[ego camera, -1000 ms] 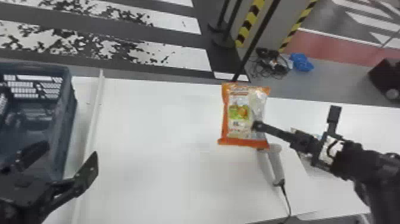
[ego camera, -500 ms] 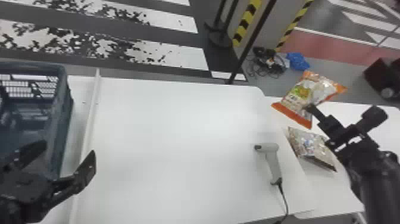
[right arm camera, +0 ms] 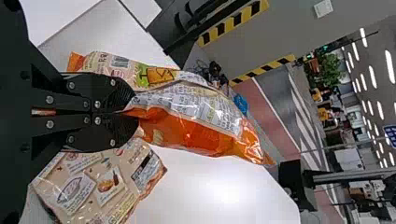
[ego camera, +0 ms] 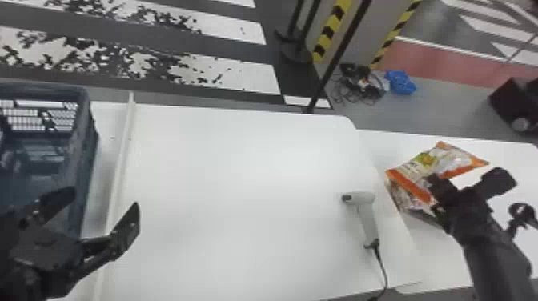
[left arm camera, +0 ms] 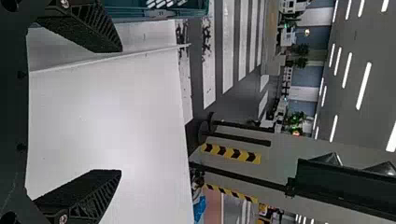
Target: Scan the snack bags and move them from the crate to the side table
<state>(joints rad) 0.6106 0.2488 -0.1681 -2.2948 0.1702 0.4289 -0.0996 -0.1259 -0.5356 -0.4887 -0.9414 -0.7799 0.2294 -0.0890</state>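
Observation:
My right gripper [ego camera: 434, 186] is over the side table [ego camera: 440, 268] at the right, shut on an orange-and-white snack bag [ego camera: 420, 168]. In the right wrist view, the gripper [right arm camera: 133, 113] pinches the edge of that orange bag [right arm camera: 187, 133]. A second, beige snack bag [ego camera: 404, 200] lies on the side table, partly covered by the held one; the right wrist view has this beige bag [right arm camera: 98, 186] beside the fingers. At the left, my left gripper [ego camera: 100, 200] stands open by the blue crate [ego camera: 90, 132]; its fingers are wide apart in the left wrist view, gripper [left arm camera: 119, 112].
A grey handheld scanner [ego camera: 366, 216] with a black cable lies on the right part of the white main table [ego camera: 240, 200]. A raised white strip [ego camera: 118, 168] runs between crate and tabletop. Behind the tables is a black post [ego camera: 340, 52].
The right arm has carried the orange bag from above the scanner rightward to the side table, then lower and nearer over the beige bag. The left gripper has hardly moved.

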